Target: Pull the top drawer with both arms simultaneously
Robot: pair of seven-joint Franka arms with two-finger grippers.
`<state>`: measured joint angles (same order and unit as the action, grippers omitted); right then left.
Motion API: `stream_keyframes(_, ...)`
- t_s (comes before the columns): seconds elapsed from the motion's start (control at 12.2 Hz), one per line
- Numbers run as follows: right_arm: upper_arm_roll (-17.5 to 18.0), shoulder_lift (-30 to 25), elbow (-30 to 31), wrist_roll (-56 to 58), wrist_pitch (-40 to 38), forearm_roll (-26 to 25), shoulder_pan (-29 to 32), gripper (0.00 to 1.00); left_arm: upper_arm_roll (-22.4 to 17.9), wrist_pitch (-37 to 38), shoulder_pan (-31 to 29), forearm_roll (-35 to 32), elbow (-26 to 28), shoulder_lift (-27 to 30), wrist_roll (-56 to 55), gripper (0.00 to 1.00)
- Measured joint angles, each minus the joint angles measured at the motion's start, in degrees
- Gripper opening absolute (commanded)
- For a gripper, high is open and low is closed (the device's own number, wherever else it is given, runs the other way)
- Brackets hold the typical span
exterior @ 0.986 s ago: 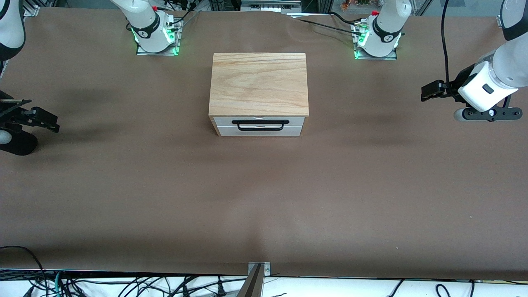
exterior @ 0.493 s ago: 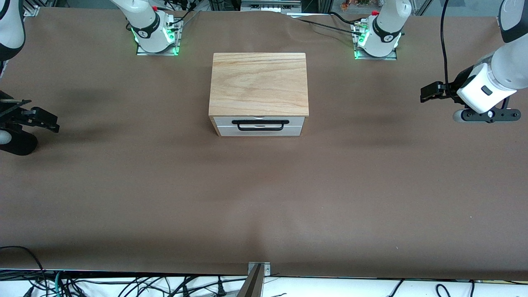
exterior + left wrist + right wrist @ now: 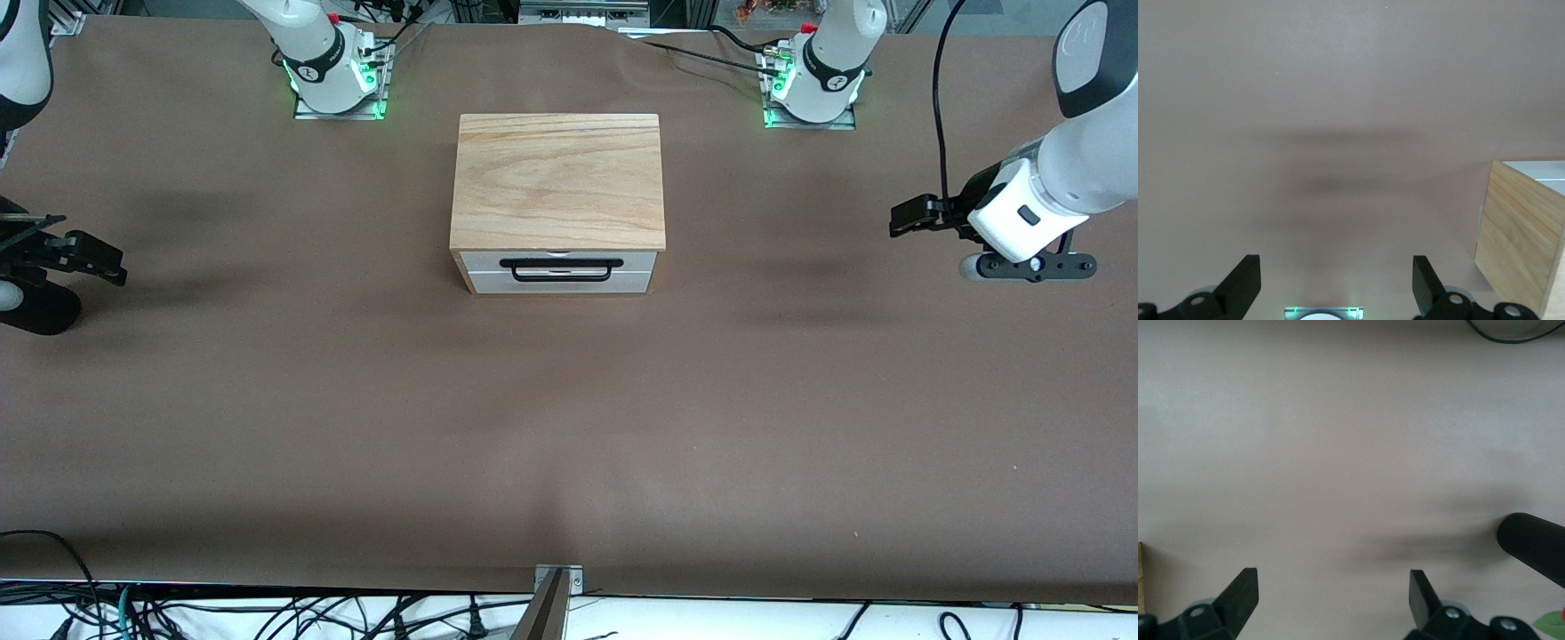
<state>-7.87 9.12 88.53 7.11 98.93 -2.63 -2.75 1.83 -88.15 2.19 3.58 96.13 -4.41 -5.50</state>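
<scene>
Sitting shut: top drawer (image 3: 558,271), tabletop (image 3: 569,427) centre, nothing pulled yet. Left pincer (image 3: 909,216) hovering near left-arm edge, right pincer (image 3: 89,258) near right-arm edge, both fingers apart, gripping nothing.

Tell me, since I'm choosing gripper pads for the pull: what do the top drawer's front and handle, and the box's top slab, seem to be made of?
The top drawer front looks like smooth white painted or laminated panel; which one is unclear. Its handle looks like thin black wire or rod, probably coated metal. The top slab is light wood with visible grain, matte.
</scene>
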Motion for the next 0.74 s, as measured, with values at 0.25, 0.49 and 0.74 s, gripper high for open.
stream_keyframes(0.25, 0.00, 0.00, 0.00, -0.01, -0.01, 0.00, 0.01, 1.00, 0.02, -4.13, 0.00, 0.07, 2.71, -0.57, 0.00, 1.00)
stream_keyframes(0.49, 0.00, 0.01, 0.00, -0.02, -0.02, 0.00, 0.01, 1.00, 0.17, -11.57, 0.00, 1.10, 7.57, -1.99, 0.00, 1.00)
stream_keyframes(0.74, 0.03, 0.27, 0.01, -0.06, -0.15, 0.01, -0.09, 1.00, 0.88, -18.37, 0.00, 1.63, 11.19, -3.79, 0.00, 1.00)
